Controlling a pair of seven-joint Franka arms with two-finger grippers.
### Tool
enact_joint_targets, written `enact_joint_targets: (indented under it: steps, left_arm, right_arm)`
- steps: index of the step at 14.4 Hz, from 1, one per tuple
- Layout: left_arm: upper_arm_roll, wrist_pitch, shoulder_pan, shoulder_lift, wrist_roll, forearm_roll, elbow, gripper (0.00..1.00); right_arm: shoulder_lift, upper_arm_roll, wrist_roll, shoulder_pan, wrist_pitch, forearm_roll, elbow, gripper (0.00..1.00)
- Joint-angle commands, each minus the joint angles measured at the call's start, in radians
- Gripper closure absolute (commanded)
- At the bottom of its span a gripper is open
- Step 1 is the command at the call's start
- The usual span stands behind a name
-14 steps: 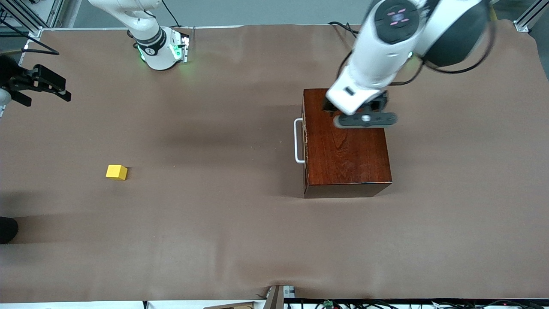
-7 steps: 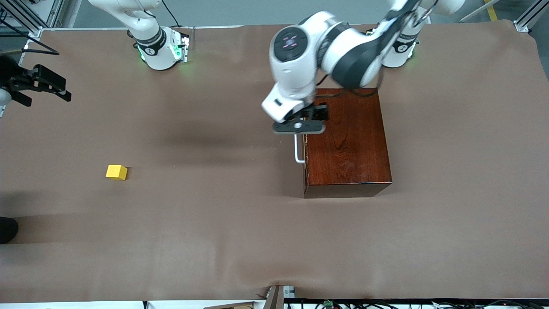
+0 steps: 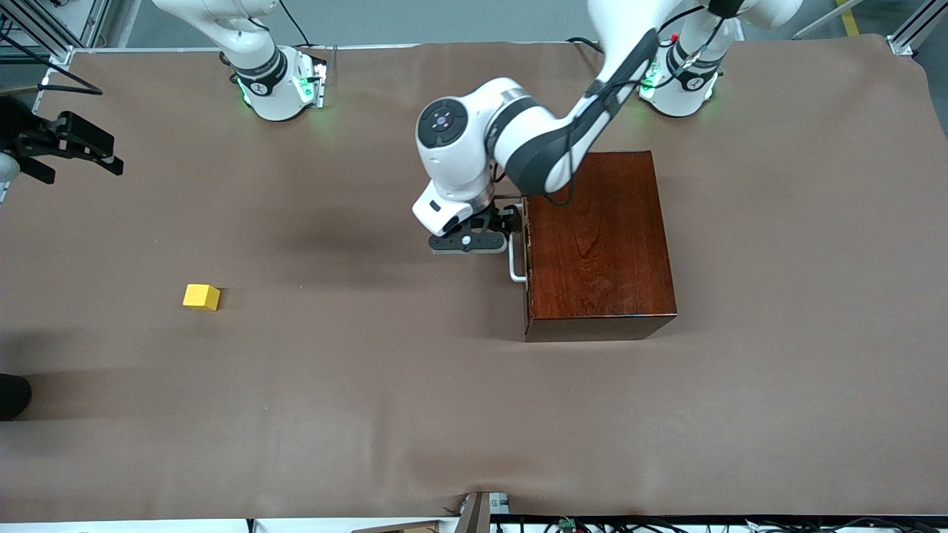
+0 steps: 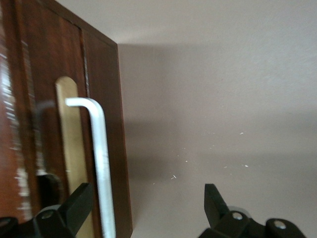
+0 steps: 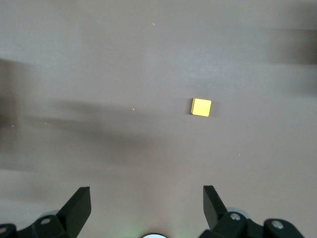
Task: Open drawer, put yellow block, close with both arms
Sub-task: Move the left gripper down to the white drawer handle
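The left tool (image 3: 468, 240) is hanging low in front of the drawer (image 3: 526, 244), just beside the white handle (image 3: 514, 260), with its fingers (image 4: 74, 206) spread wide apart and gripping nothing. In the left wrist view, one finger is sitting against the drawer's dark front and the handle (image 4: 101, 158) is lying just inside it, between the two fingers. The drawer is sitting shut in the box (image 3: 598, 240), toward the left arm's end of the worktop (image 3: 370, 385).

The right tool (image 3: 70, 144) is waiting in the air at the right arm's end, fingers (image 5: 79, 206) also spread and empty. The block (image 3: 201, 297) is lying on the worktop, well apart from the box; the right wrist view is showing it (image 5: 201, 107) below that tool.
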Motion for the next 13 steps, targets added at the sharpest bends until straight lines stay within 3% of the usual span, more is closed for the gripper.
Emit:
enact_joint_targets:
  steps: [1, 13]
  left_arm:
    - [0.07, -0.015, -0.084, 0.032, -0.035, 0.03, 0.033, 0.0]
    - [0.073, -0.106, -0.098, 0.056, -0.067, 0.105, 0.019, 0.0]
  right_arm:
    - [-0.002, 0.008, -0.005, -0.017, -0.001, 0.016, 0.003, 0.0]
    - [-0.002, 0.008, -0.005, -0.015, -0.001, 0.016, 0.003, 0.0]
